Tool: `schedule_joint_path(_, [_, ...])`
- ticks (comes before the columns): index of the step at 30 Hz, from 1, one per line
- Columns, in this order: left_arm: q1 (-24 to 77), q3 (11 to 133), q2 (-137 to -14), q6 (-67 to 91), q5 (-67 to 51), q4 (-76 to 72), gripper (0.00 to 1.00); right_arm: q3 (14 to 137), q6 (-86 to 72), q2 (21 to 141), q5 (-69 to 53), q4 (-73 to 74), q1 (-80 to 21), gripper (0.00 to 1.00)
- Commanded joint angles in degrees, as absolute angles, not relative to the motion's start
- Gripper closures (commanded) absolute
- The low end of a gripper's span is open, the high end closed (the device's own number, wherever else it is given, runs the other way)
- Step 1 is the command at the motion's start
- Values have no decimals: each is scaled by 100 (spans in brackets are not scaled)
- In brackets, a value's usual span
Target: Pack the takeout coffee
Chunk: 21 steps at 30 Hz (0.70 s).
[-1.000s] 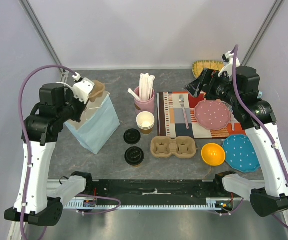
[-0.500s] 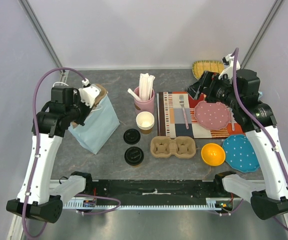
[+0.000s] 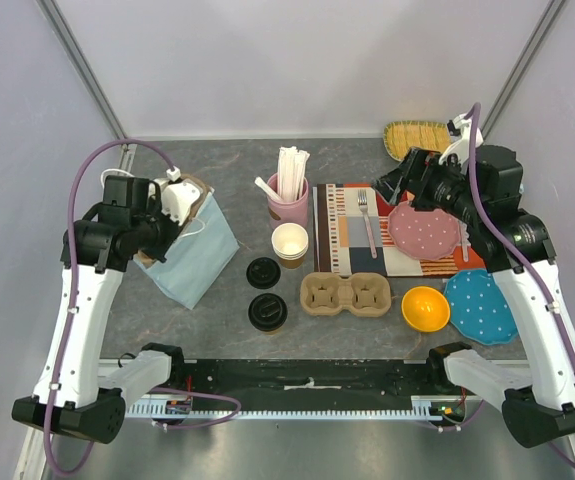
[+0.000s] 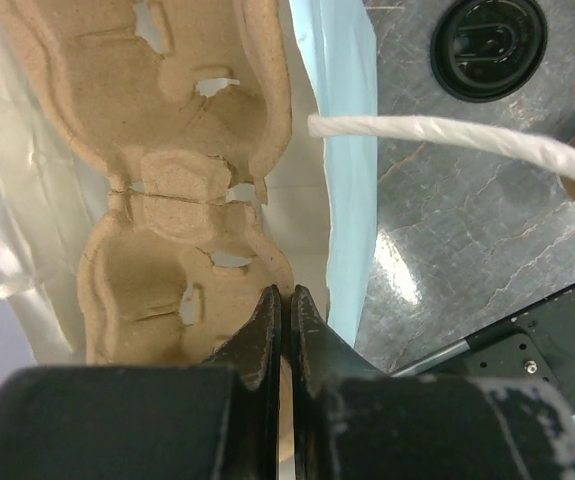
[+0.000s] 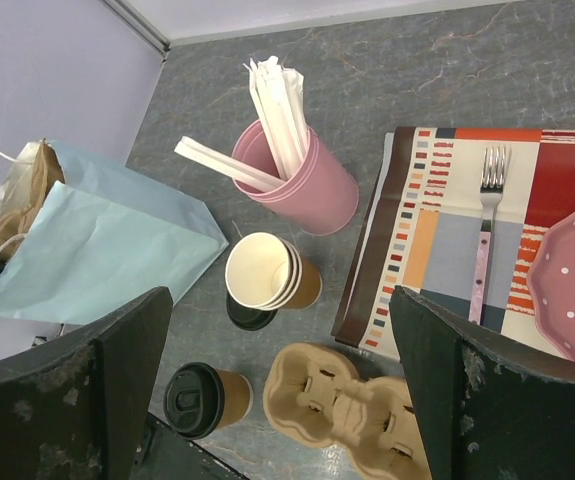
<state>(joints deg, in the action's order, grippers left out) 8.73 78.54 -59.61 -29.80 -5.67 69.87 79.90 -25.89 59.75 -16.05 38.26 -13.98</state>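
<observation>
I note the left gripper (image 4: pixel 285 312) clamps the brown pulp cup carrier (image 4: pixel 167 150) in the pale-blue paper bag (image 3: pixel 197 262); the right gripper (image 5: pixel 277 300) is spread wide.

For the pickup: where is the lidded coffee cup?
Top view: the lidded coffee cup stands left of the tabletop cup carrier, just in front of the loose lid.

fork (image 3: pixel 367 225) on striped placemat (image 3: pixel 339 240) | orange bowl (image 3: pixel 425 308) beside blue plate (image 3: pixel 480 305)
</observation>
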Motion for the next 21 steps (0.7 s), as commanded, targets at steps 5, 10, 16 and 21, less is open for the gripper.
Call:
schedule_joint_path(5, [853,8297,-5880,-2856,-307,7365,98,8130,-2601,6126,-1670,3665,-1371,2])
schedule_joint_path(10, [853,7720,-5688,-2944,-605,7033,98,8086,-2593,6100,-1635,3665,-1380,2])
schedule_joint_path(16, [853,7549,-5950,-3102,-958,6320,98,8112,-2575,6135,-1670,3647,-1380,2])
schedule_joint_path(21, [853,8023,-6257,-3155,-1028,5986,98,8042,-2566,6065,-1635,3656,-1380,2])
